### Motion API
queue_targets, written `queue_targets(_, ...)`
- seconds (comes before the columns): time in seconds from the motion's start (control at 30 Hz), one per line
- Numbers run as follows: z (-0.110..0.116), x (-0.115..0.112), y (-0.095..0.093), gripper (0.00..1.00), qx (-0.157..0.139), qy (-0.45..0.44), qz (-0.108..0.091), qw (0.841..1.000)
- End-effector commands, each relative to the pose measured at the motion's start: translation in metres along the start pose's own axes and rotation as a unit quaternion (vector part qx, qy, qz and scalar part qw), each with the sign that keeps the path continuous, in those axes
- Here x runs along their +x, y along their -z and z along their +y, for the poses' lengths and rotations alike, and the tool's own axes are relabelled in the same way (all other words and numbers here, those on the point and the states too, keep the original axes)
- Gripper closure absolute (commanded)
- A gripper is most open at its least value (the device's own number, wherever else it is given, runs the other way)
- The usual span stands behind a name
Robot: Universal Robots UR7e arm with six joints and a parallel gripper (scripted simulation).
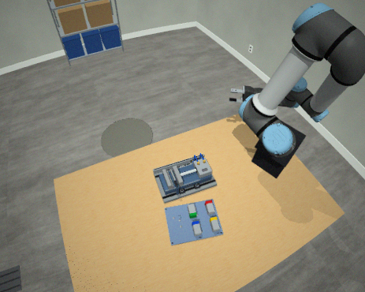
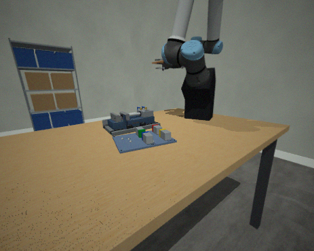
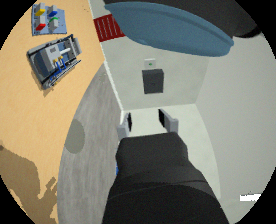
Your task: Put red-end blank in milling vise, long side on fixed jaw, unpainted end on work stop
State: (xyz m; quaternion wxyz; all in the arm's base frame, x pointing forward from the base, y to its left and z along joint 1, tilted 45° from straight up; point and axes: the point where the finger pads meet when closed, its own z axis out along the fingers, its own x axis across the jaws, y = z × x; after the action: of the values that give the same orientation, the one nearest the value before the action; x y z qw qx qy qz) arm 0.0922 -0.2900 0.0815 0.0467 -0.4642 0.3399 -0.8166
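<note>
Gripper wide and empty; for pickup, it should descend squarely over the red-ended blank, fingers clear of the yellow-ended blank.

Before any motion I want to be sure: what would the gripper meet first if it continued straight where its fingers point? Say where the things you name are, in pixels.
Probably the pale wall beyond the gripper [image 1: 233, 95] [image 2: 158, 64] [image 3: 145, 116]; nothing visible stands between, though depth is unclear.

Blue plate; grey blank, red end.
</note>
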Motion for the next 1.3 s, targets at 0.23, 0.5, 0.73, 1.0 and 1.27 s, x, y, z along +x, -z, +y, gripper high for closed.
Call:
queue_targets(0.23,0.000,0.000,0.000,0.00,0.000,0.000,0.000,1.000)
queue_targets(0.5,0.000,0.000,0.000,0.00,0.000,0.000,0.000,1.000)
queue_targets(0.73,-0.036,-0.005,-0.004,0.00,0.022,0.023,-0.110,0.993)
queue_targets(1.0,-0.036,-0.005,-0.004,0.00,0.022,0.023,-0.110,0.993)
queue_targets(1.27,-0.063,-0.009,-0.008,0.00,0.039,0.043,-0.197,0.979)
